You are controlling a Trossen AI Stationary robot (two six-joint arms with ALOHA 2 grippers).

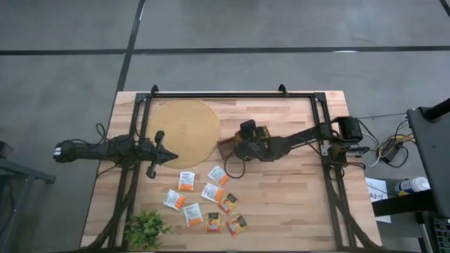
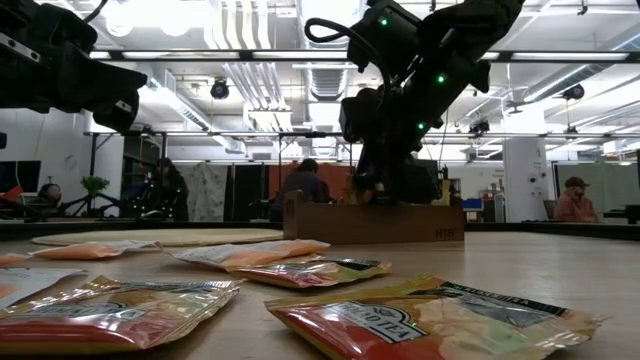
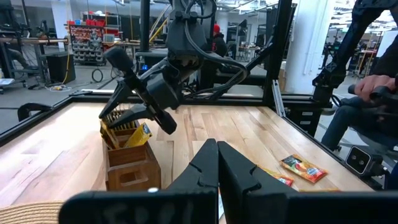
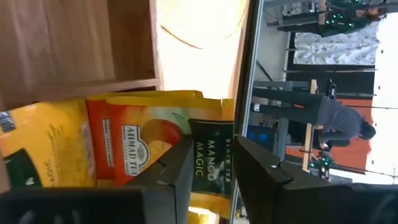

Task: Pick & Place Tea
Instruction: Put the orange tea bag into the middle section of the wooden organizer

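Several flat tea sachets (image 1: 213, 192) lie loose on the wooden table's near middle, orange, yellow and white; they also show in the low view (image 2: 300, 270). A brown wooden tray (image 1: 225, 146) stands at the table's centre. My right gripper (image 4: 213, 144) is open, held at a slant at one tray compartment (image 3: 130, 165). Its fingers stand on either side of a sachet with a dark label (image 4: 208, 158), which sticks up from the compartment among yellow and orange ones (image 3: 142, 134). My left gripper (image 1: 171, 156) is shut and waits left of the tray, above the table.
A round woven mat (image 1: 184, 131) lies on the table's far left part, under my left arm's reach. A small green plant (image 1: 146, 228) stands at the near left corner. Black frame rails run along the table's left, right and far edges. A person's hand (image 3: 373, 81) shows beyond the table.
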